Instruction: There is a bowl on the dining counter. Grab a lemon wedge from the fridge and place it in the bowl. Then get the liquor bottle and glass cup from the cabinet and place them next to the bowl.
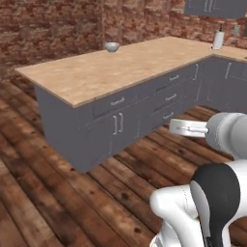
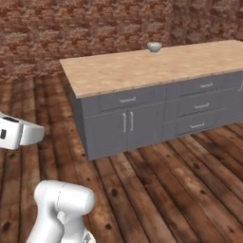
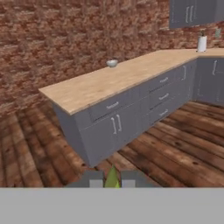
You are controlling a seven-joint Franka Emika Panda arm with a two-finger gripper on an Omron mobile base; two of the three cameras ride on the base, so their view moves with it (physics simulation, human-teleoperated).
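In the hand view my gripper (image 3: pixel 112 180) is shut on a yellow-green lemon wedge (image 3: pixel 112 176) that pokes up between the two dark fingertips. The small speckled bowl (image 1: pixel 111 47) (image 2: pixel 154 46) (image 3: pixel 112 63) stands near the far edge of the light wood dining counter (image 1: pixel 96 75) (image 2: pixel 142 71) (image 3: pixel 100 85), well ahead of the hand. My white hand (image 1: pixel 185 128) (image 2: pixel 16 133) hovers over the plank floor, short of the counter's grey front. The fridge, liquor bottle and glass cup are out of view.
Grey drawers and doors (image 1: pixel 116 123) (image 2: pixel 128 121) line the counter's near side. Dark wood floor (image 2: pixel 156 190) lies between me and it. A white upright cylinder (image 1: pixel 218 40) (image 3: pixel 201 43) stands at the far right corner, under shut grey wall cabinets (image 1: pixel 212 6) (image 3: pixel 192 13). A brick wall runs behind.
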